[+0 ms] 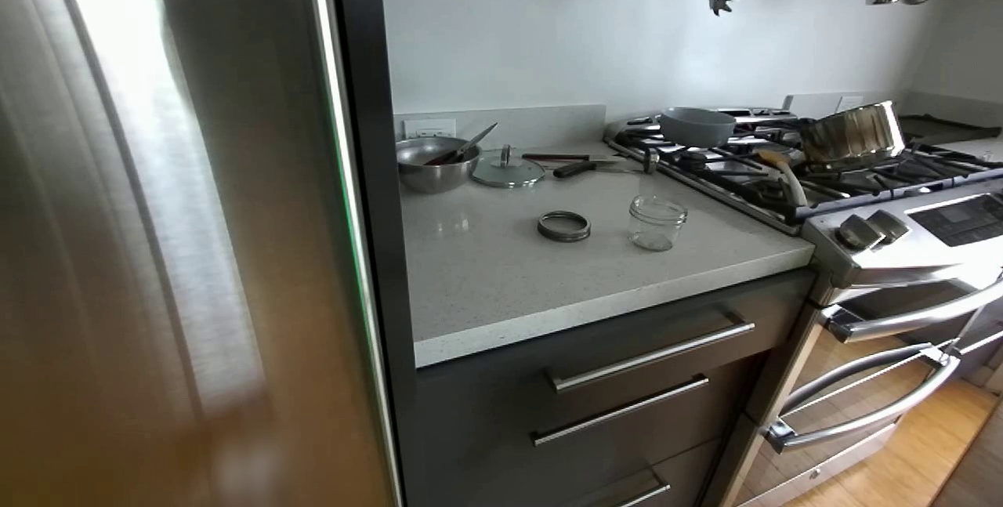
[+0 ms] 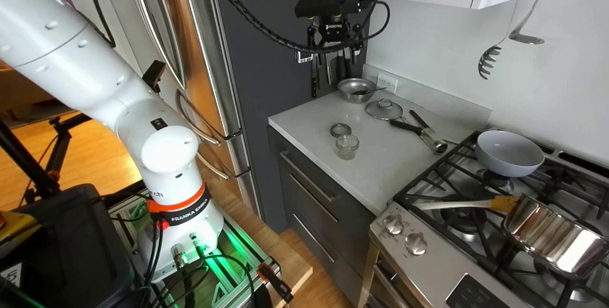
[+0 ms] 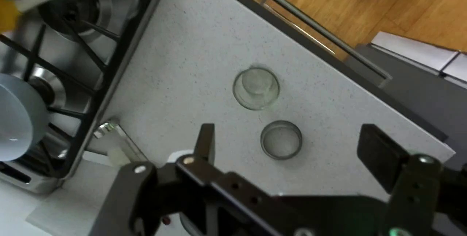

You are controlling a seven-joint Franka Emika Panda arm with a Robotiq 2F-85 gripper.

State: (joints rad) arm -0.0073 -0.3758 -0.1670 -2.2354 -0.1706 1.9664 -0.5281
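Note:
My gripper [image 2: 334,53] hangs high above the counter, pointing down, with its jaws spread wide and nothing between them. In the wrist view a metal jar ring [image 3: 281,123] appears between the two fingers, well below them on the countertop. Close beside that ring, a small clear glass jar [image 3: 256,88] stands upright without a lid. Both exterior views show the jar [image 1: 657,225] and the ring [image 1: 564,237] apart from each other on the pale counter. The gripper touches neither. It is out of sight in an exterior view that is partly filled by the fridge.
A metal bowl [image 2: 356,91], a glass lid [image 2: 383,109] and black-handled utensils [image 2: 404,126] lie toward the wall. The stove carries a grey bowl [image 2: 509,153], a tilted pot [image 2: 554,236] and a spatula [image 2: 461,204]. A dark panel [image 2: 266,60] bounds the counter.

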